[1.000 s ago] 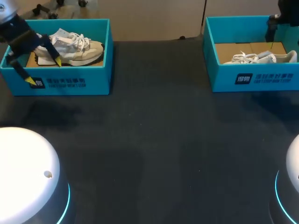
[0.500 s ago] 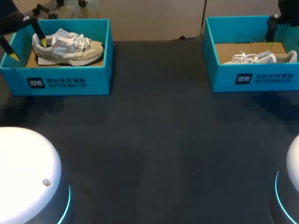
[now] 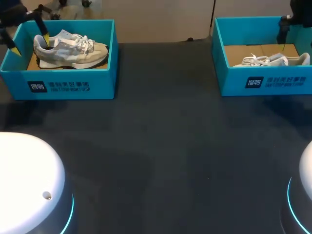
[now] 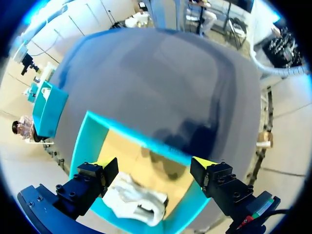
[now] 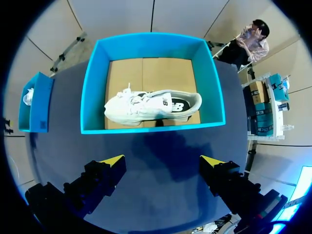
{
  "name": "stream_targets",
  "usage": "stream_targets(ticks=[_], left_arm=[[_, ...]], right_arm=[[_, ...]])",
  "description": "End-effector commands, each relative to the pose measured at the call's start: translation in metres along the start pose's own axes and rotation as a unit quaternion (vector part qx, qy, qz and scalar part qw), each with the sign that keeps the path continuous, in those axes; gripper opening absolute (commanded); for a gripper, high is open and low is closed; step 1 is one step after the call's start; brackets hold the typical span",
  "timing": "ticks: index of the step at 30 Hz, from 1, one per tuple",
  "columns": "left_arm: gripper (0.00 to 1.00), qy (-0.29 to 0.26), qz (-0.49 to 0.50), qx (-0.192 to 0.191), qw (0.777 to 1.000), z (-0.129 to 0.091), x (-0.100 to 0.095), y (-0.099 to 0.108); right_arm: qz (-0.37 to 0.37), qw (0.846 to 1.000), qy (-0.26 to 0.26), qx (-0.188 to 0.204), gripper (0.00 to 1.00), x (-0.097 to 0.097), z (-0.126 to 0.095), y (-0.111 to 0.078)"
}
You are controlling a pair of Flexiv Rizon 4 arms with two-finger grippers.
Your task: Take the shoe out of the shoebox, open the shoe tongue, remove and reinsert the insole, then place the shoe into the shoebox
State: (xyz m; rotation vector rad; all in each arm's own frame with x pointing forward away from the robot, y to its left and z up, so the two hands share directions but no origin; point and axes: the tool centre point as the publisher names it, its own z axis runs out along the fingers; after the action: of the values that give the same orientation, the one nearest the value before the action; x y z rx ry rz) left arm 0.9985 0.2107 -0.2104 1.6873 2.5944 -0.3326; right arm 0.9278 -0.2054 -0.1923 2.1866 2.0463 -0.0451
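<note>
Left jaws apart over shoebox [image 3: 73, 85], arm [image 3: 7, 14] mostly out of view.

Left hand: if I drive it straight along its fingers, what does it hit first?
Probably the cardboard floor of the shoebox, beside the heel of the white shoe: the open left hand hangs over that end. Depth is unclear; a finger may clip the shoe or the wall first.

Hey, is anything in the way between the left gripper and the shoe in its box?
No lid or clutter. The open left gripper hangs at the shoe's heel, but the shoebox's end wall seems to stand between its outer finger and the shoe.
</note>
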Motion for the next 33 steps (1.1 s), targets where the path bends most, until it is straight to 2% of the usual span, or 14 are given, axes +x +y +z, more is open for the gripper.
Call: stream_targets(ticks=[1,3,5,7,8,10,12,21,22,33], left_arm=[[1.0,-0.001,0.023,-0.06,0.998,0.005,0.005,0.01],[1.0,0.006,0.03,-0.066,0.997,0.006,0.005,0.028],[1.0,0.013,0.047,-0.052,0.997,0.008,0.005,0.043],[1.0,0.021,0.054,-0.06,0.997,0.01,0.004,0.054],[1.0,0.015,0.071,-0.041,0.997,0.01,0.004,0.062],[1.0,0.023,0.085,-0.047,0.995,0.011,0.002,0.076],[1.0,0.027,0.101,-0.036,0.994,0.009,0.002,0.085],[1.0,0.055,0.165,-0.061,0.983,-0.001,0.003,0.13],[1.0,0.049,0.186,-0.047,0.98,-0.002,0.003,0.135],[1.0,0.049,0.186,-0.047,0.98,-0.002,0.003,0.135]], right_arm=[[0.0,1.0,-0.001,-0.001,1.0,0.0,0.0,0.0],[0.0,1.0,-0.001,-0.001,1.0,0.0,0.0,0.0],[0.0,1.0,-0.001,-0.001,1.0,0.0,0.0,0.0],[0.0,1.0,-0.001,-0.001,1.0,0.0,0.0,0.0],[0.0,1.0,-0.001,-0.001,1.0,0.0,0.0,0.0],[0.0,1.0,-0.001,-0.001,1.0,0.0,0.0,0.0],[0.0,1.0,-0.001,-0.001,1.0,0.0,0.0,0.0],[0.0,1.0,-0.001,-0.001,1.0,0.0,0.0,0.0],[0.0,1.0,-0.001,-0.001,1.0,0.0,0.0,0.0],[0.0,1.0,-0.001,-0.001,1.0,0.0,0.0,0.0]])
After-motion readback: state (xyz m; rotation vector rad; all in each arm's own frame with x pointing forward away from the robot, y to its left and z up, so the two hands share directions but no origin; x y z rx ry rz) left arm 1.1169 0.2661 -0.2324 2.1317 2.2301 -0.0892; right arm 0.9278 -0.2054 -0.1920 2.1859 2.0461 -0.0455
